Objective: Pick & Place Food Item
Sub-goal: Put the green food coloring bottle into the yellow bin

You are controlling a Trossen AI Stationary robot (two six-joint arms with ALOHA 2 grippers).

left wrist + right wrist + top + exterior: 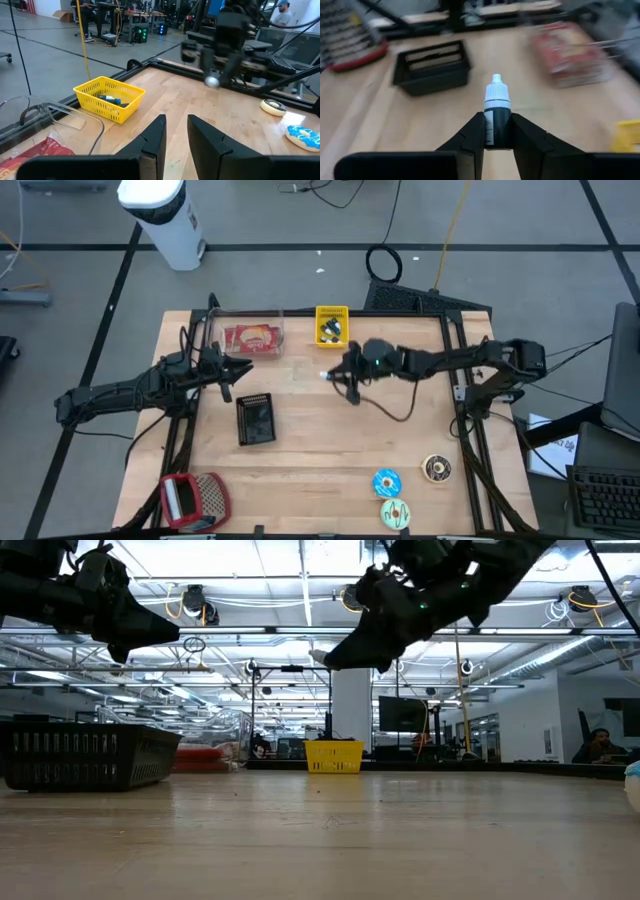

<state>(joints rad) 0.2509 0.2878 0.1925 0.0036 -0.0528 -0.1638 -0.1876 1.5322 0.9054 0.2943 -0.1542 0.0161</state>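
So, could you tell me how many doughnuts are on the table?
3, all at the near right corner: a brown doughnut, a blue doughnut and a green doughnut.

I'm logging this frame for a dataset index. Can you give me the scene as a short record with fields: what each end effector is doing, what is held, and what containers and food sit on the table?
right end effector: shut on a small dropper bottle, held above the table's middle
left end effector: open, empty, near the clear bin
containers: yellow basket, black basket, clear bin, red basket
food: three donuts at the near right corner
table: wooden
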